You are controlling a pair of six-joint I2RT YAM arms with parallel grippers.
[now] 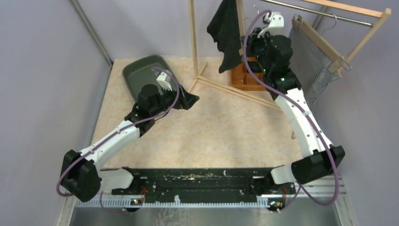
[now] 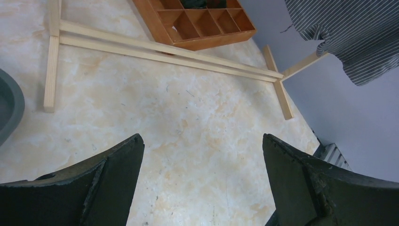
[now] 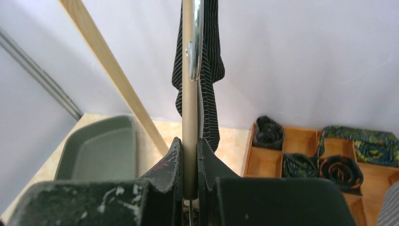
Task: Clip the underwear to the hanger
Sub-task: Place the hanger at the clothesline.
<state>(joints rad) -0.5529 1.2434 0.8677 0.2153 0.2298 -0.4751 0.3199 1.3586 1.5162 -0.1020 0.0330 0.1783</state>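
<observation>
The dark underwear hangs from the wooden hanger at the back of the rack. In the right wrist view the hanger bar runs upright between my fingers, with a metal clip on it and the dark pin-striped underwear draped just behind the clip. My right gripper is raised and shut on the hanger bar. My left gripper is open and empty, well above the bare table next to the grey tray.
A grey tray lies at the back left. A wooden compartment box with rolled ties sits under the rack. The rack's base bars lie on the table. A grey striped garment hangs at right.
</observation>
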